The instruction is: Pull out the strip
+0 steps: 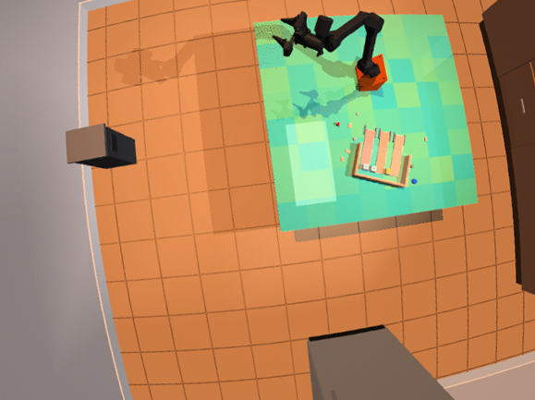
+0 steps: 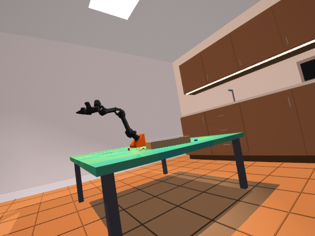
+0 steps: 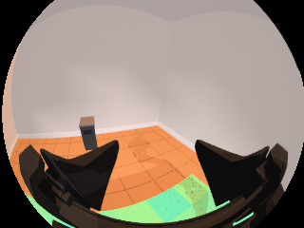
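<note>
Three strips (image 1: 382,150) lie in a wooden tray (image 1: 379,180); small cubes (image 1: 369,167) rest at their ends, labels unreadable. Gripper (image 1: 282,30) hangs spread, empty, well apart over the table (image 1: 305,210) corner.

A kitchen, plainly: brown wall cabinets (image 2: 244,48) over a lit counter (image 2: 254,97), a faucet (image 2: 232,94), base cupboards with drawers (image 2: 221,116), orange floor tiles (image 2: 292,203), and a green table (image 2: 132,158) standing mid-room.
</note>
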`<state>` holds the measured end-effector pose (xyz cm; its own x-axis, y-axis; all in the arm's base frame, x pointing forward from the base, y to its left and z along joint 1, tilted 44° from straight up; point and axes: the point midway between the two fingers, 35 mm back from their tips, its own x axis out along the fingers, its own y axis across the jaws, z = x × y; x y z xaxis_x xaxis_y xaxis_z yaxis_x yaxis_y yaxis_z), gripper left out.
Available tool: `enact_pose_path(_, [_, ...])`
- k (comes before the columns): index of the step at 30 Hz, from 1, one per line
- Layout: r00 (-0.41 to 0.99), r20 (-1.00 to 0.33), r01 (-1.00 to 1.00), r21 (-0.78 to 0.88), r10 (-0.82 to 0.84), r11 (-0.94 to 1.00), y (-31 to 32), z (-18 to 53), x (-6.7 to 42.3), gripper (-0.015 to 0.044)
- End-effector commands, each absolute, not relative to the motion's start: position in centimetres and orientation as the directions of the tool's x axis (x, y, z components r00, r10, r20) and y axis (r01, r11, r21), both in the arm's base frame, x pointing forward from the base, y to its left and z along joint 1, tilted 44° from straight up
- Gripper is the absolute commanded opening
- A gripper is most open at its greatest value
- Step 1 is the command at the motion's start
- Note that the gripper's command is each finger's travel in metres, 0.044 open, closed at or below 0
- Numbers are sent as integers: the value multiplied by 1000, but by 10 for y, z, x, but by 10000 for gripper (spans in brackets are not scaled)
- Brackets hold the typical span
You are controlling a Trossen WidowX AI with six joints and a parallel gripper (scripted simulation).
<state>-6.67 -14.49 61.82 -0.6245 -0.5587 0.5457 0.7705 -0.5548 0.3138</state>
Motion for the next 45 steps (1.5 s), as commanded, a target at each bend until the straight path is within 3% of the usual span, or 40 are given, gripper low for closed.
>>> enact_pose_path(1, [-620,544,774,311,-565,-551,-147,617,-65,400])
enact_pose_path(12, [-275,408,961,97,-871,-258,-240,543,65,400])
enact_pose_path(21, [86,237,992,-111,-968,62,-247,452,197,400])
enact_pose_path(34, [518,-43,784,-375,-855,494,-150,305,331,400])
enact_pose_path(45, [724,-285,398,-571,-628,718,-20,173,354,400])
